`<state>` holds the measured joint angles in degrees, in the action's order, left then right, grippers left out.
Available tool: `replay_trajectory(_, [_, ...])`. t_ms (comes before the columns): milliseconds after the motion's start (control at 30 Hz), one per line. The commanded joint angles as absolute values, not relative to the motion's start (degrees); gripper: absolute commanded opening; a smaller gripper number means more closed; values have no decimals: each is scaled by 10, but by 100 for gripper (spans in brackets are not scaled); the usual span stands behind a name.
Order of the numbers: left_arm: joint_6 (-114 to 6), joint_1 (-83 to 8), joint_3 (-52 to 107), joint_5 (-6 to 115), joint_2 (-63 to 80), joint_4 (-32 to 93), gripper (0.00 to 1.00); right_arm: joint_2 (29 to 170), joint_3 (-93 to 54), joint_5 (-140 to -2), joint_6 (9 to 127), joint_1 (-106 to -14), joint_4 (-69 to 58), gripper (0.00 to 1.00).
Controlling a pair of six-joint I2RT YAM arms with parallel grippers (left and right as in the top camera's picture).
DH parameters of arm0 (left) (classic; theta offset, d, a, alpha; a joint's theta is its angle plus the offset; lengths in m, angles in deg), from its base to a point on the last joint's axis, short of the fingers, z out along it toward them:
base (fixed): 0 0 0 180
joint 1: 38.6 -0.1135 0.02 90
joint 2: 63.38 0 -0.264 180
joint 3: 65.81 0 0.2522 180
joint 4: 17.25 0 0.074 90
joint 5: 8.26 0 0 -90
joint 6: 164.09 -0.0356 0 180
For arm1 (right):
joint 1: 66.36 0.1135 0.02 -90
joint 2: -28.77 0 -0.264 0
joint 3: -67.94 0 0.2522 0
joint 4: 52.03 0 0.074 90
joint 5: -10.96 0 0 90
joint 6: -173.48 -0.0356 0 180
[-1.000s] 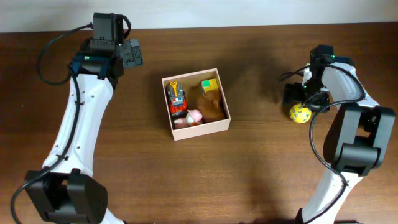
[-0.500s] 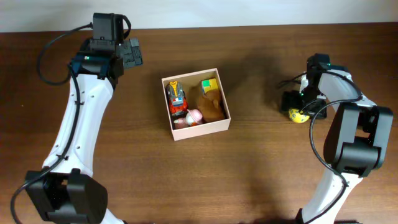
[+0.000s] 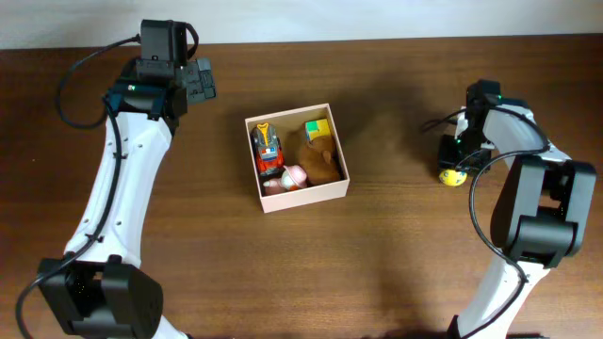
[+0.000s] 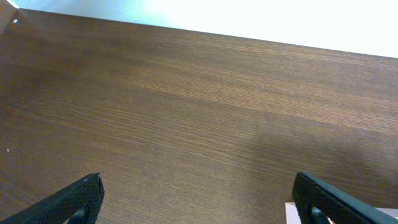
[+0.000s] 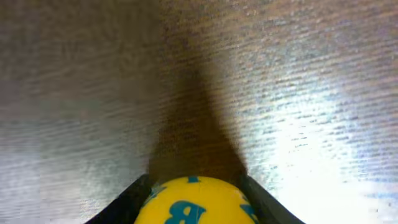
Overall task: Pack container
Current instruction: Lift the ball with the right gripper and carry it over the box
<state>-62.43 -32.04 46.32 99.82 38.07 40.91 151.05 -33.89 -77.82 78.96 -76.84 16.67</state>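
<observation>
The dark fingers (image 5: pixel 132 198) of the right gripper (image 3: pixel 452 166) are seen drawn in against both sides of a yellow ball (image 5: pixel 194 200) printed with blue letters, no gap being visible on either flank in the wrist view. The ball is thus judged to be gripped, though whether it has been raised off the wooden table (image 3: pixel 396 254) cannot be told. Beyond the fingertips only bare wood grain and a shadow are shown. Well apart from these fingers, off to their left and roughly midway between the two arms, the container (image 3: pixel 306 196) is found standing square on the table, its cream walls open to the top. Four toys are already lying inside it: a red and orange toy truck (image 3: pixel 268 151), a green and yellow cube (image 3: pixel 317 130), a brown plush toy (image 3: pixel 321 162) and a small pink and white toy (image 3: pixel 295 176). Farther left again, the left gripper (image 4: pixel 198 202) is held with its fingers spread as wide as they go and nothing between them, bare table, a white strip beyond it and a corner of the container being framed. The packing is judged to be nearly done: the ball appears to be the last loose item, and it has yet to be carried across and released into the container.
</observation>
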Motion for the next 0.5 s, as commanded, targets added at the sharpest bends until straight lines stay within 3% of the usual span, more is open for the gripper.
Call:
replay_trajectory(0, [-617, -323, 470, 1006, 369, 410, 99, 1509, -389, -766, 785, -768, 185, 42])
replay_trajectory(233, [-617, -323, 470, 1006, 369, 410, 99, 1509, -578, -761, 788, -731, 269, 41])
replay_trajectory(467, [-617, -323, 470, 1006, 369, 410, 99, 1509, -725, -725, 788, -631, 303, 41])
